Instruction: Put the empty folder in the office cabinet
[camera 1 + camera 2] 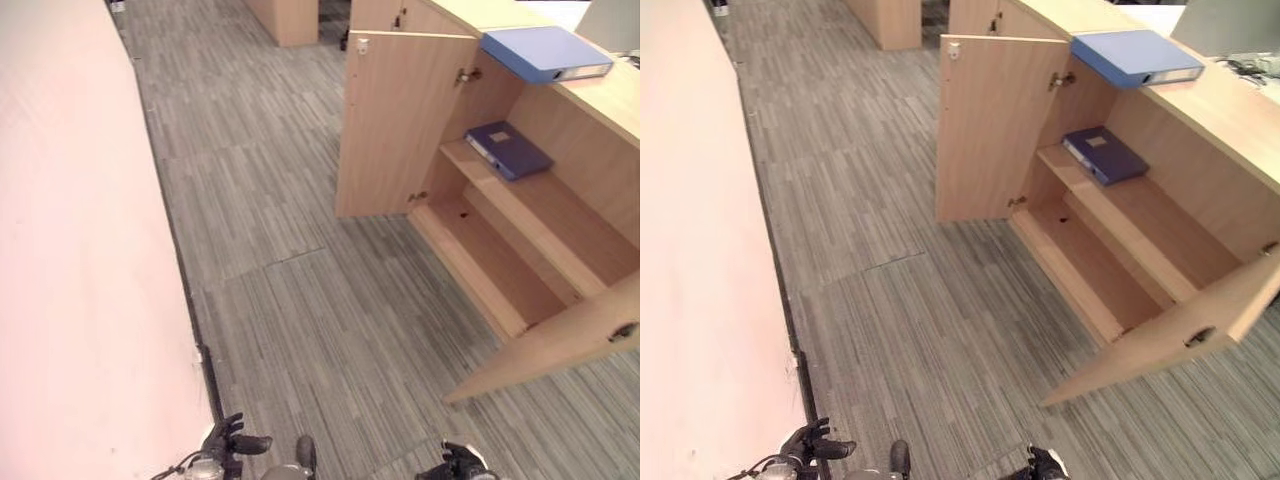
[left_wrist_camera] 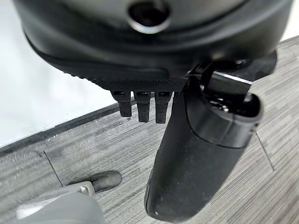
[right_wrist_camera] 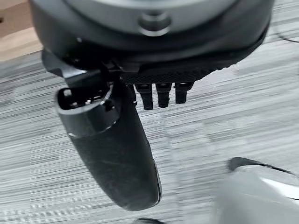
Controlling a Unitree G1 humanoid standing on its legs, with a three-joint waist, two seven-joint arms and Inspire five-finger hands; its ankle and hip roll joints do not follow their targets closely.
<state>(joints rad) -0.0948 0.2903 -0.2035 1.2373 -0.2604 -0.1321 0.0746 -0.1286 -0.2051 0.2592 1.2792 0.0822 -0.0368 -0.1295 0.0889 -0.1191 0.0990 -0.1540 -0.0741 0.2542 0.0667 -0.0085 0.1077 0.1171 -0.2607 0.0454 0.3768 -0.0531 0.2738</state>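
Left eye view: office cabinet with both doors swung wide – shelves reachable. Light blue folder flat on cabinet top, at corner above open bay, likely staged for pickup. Dark blue folder flat on upper shelf, far end. Label patches too small to read.
Right eye view: same layout; lower shelf bare.
Left wrist view: left hand over carpet, fingers straight, relaxed, holding nothing.
Right wrist view: right hand likewise slack, empty – task not started.
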